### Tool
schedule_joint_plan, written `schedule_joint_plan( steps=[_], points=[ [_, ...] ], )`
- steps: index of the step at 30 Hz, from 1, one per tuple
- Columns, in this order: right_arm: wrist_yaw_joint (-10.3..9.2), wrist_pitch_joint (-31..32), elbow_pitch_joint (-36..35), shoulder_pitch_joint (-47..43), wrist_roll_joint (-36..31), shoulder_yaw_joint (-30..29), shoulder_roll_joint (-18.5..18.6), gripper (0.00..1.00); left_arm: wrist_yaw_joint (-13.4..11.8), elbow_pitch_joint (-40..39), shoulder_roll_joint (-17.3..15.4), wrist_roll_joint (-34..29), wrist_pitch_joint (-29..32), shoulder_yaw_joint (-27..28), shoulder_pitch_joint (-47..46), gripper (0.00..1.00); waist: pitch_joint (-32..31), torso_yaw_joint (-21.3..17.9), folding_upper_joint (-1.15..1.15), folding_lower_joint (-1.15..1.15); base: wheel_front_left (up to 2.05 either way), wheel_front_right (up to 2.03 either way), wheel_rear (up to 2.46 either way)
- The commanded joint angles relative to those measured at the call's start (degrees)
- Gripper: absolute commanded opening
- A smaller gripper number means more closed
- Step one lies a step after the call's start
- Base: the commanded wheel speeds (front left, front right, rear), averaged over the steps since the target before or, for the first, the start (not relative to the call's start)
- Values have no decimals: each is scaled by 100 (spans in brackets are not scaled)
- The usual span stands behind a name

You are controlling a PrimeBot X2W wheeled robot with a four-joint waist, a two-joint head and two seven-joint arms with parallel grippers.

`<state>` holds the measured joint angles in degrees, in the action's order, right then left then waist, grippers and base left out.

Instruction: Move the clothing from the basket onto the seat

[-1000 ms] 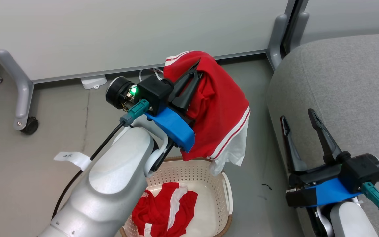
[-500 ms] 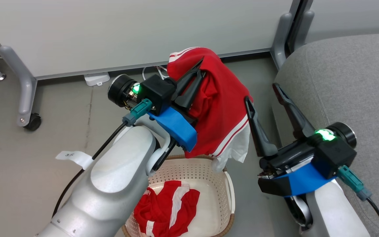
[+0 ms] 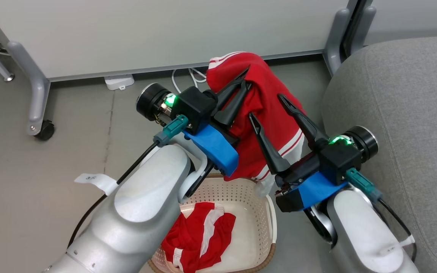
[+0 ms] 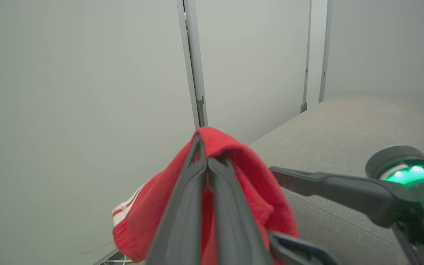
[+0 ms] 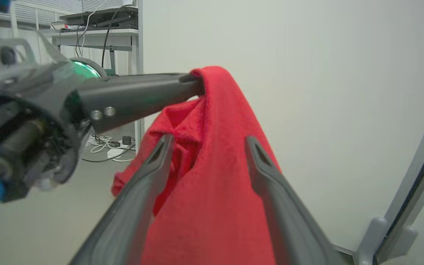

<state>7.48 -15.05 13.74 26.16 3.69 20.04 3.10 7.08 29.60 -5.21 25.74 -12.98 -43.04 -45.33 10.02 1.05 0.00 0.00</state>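
- The left gripper [image 3: 247,76] is clamping shut on a fold of one red garment [image 3: 269,85], holding it in the air above the basket [image 3: 222,191] and beside the seat [image 3: 400,94].
- The right gripper [image 3: 266,105] is standing with its fingers spread wide just below that pinch, gripping nothing; whether they are touching the cloth I cannot tell.
- The head view is giving the layout: a second red garment [image 3: 199,235] is lying crumpled in the basket on the floor, partly under the left forearm.
- The left wrist view is adding the pinch itself: two fingers are pressing together, with red cloth draping over their tips.
- The right wrist view is showing the cloth spreading between the open fingers.
- The held garment is hanging lengthwise, its long axis running from the pinched top near the partition panel [image 3: 165,34] down to its white-striped hem, which is pointing at the basket's rim.
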Motion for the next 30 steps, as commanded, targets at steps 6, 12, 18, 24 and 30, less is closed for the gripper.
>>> schedule_joint_plan(
  steps=[6, 12, 18, 24, 30],
  points=[
    [3, -20, 847, 334, -220, -102, -6, 100, -21, -51, 53, 18, -51, -81, -129, 0, 18, 78, 0, 0, 0, 0, 0],
    [3, -20, 1250, 517, -317, -231, -17, 100, -24, -71, 82, 35, -63, -150, -134, 0, 12, 107, 0, 0, 0, 0, 0],
    [3, -20, 1491, 678, -61, -225, -19, 0, -22, -87, 109, 61, -70, -228, -153, 0, -7, 138, 0, 0, 0, 0, 0],
    [3, -20, 1458, 686, 55, -233, -20, 0, -26, -47, 97, 96, -80, -270, -136, 0, -16, 146, 0, 0, 0, 0, 0],
    [3, -20, 1395, 586, 134, -205, -20, 0, -43, -17, 67, 104, -92, -294, -102, 0, -33, 127, 0, 0, 0, 0, 0]
  ],
)
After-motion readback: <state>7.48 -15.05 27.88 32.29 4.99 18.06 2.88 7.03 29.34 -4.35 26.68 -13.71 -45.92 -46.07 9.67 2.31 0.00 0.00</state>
